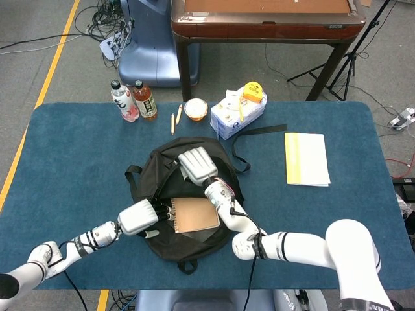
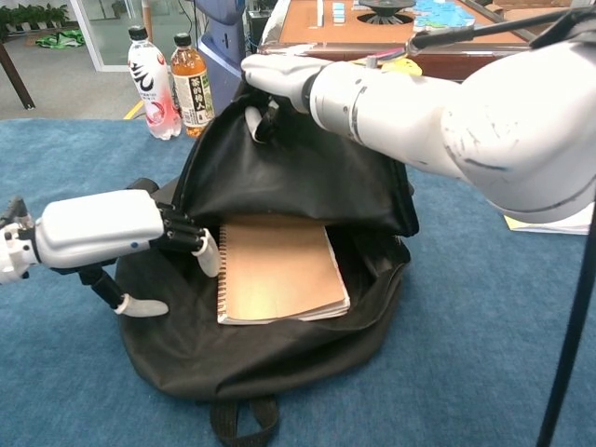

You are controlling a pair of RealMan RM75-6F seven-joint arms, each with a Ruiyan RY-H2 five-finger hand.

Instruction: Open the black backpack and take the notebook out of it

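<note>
Inside the black backpack [image 2: 279,186], flap gripped by right robot hand [image 2: 279,79], a notebook [image 2: 277,270]; left robot hand [image 2: 112,228] empty, fingers apart.

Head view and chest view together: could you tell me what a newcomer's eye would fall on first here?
The open black backpack in the middle of the blue table, with the brown notebook lying in its mouth. The right hand grips the flap and holds it up, while the left hand reaches to the notebook's spiral edge. Two bottles stand at the far left.
</note>
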